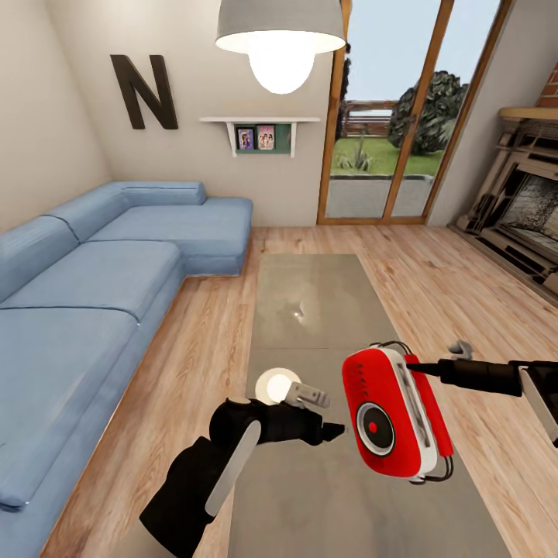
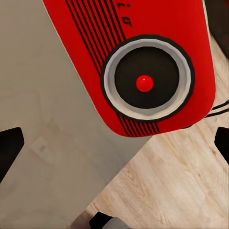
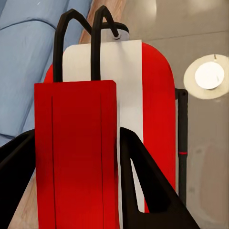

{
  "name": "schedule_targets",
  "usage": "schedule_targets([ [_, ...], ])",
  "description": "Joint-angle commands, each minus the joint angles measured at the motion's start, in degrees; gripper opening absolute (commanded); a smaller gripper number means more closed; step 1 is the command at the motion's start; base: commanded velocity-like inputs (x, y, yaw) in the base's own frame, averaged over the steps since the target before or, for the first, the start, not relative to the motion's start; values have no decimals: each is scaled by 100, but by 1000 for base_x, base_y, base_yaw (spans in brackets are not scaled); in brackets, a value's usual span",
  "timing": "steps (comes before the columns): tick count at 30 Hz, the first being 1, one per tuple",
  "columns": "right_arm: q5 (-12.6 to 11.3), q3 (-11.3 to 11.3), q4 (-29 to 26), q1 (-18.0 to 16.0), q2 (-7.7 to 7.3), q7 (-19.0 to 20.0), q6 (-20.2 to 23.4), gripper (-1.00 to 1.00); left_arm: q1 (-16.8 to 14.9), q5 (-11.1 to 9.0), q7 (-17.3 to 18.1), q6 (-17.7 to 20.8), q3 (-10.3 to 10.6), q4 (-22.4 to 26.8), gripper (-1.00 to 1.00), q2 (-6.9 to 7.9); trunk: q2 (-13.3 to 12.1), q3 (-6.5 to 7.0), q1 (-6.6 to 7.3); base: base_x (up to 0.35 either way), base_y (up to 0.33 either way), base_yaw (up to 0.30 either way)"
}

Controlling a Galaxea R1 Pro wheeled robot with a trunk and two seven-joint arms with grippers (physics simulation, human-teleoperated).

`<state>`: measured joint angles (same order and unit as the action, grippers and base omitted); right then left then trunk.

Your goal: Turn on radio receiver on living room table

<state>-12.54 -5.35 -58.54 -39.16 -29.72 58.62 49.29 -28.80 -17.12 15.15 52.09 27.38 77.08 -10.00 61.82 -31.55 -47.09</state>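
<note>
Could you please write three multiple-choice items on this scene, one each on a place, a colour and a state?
1. Where is the sofa relative to the table?
A. on the robot's left
B. on its right
C. behind the fireplace

2. What colour is the centre of the radio receiver's dial?
A. white
B. red
C. blue

3. How is the receiver held?
A. lying flat and untouched
B. in the left gripper
C. in the right gripper

Answers:
1 A, the head view shows the sofa left of the table.
2 B, a red dot sits mid-dial.
3 C, right fingers flank its body; the left gripper's fingers stand apart.

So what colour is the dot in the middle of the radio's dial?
Red, on the dark dial; clearest in the left wrist view.
</note>
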Motion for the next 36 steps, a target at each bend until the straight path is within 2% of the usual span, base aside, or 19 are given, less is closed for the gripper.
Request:
schedule_targets([
  [1, -40, -1, -1, 0, 1, 1, 28, -100, -1, -23, 30, 1, -2, -2, 100, 0, 0, 0, 0, 0, 0, 0],
  [2, -40, 1, -1, 1, 1, 1, 28, -100, -2, -37, 56, 1, -2, -3, 100, 0, 0, 0, 0, 0, 0, 0],
  [8, -38, 7, -1, -1, 1, 1, 28, -100, -1, -143, 915, 2, -5, -36, 100, 0, 0, 0, 0, 0, 0, 0],
  [16, -38, 8, 0, 0, 1, -7, 21, -100, -1, -133, 1089, 10, -5, -44, 100, 0, 0, 0, 0, 0, 0, 0],
  [17, -38, 8, 0, 0, 1, -8, 22, -100, 0, -133, 1092, 11, -5, -44, -100, 0, 0, 0, 0, 0, 0, 0],
  [36, -72, 8, -5, -1, 4, 37, 35, -100, -3, -142, 1068, 4, 2, -41, -100, 0, 0, 0, 0, 0, 0, 0],
])
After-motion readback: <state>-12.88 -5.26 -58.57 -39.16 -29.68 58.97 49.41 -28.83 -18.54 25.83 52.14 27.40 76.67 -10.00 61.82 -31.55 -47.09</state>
